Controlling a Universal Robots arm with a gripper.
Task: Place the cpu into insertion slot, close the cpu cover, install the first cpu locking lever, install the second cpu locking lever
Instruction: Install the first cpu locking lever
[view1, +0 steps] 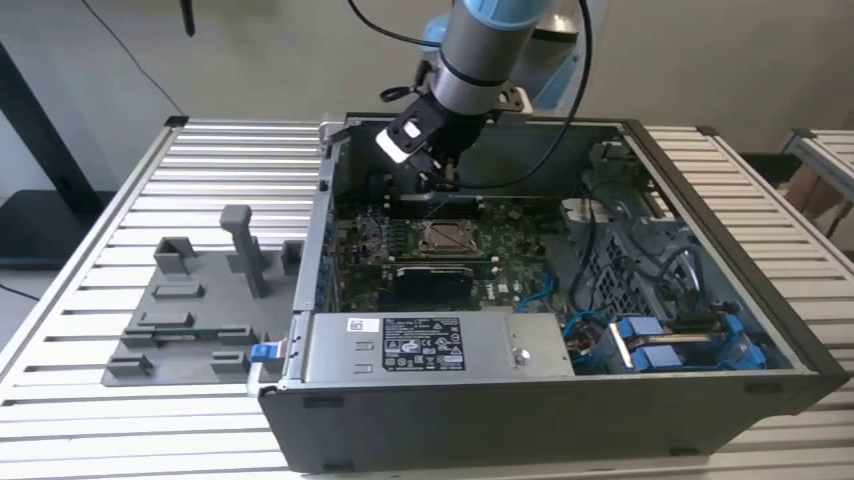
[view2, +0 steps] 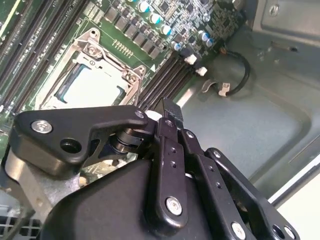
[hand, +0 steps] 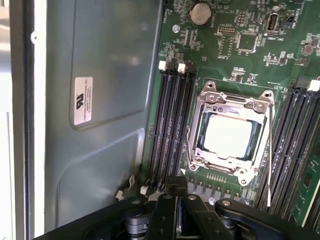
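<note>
The cpu (hand: 228, 136) is a pale square lying flat in the insertion slot (view1: 443, 237) on the green motherboard. The silvery cpu cover (hand: 232, 102) lies down around it, with the chip showing through its window. A thin wire lever (hand: 270, 150) runs along one side of the socket; I cannot tell if it is latched. In the second wrist view the cpu (view2: 92, 89) sits framed by the cover (view2: 107, 55). My gripper (view1: 438, 180) hangs above the board, just behind the socket toward the case's far wall. Its black fingertips (hand: 176, 184) are pressed together with nothing between them, as its tip (view2: 170, 107) also shows.
Black memory slots (hand: 172, 115) run beside the socket, between it and the grey case wall (hand: 100, 100). A power supply box (view1: 427, 345) fills the case's near side, with cables and blue connectors (view1: 641, 345) at the exterior view's right. A grey fixture plate (view1: 187, 320) lies on the slatted table.
</note>
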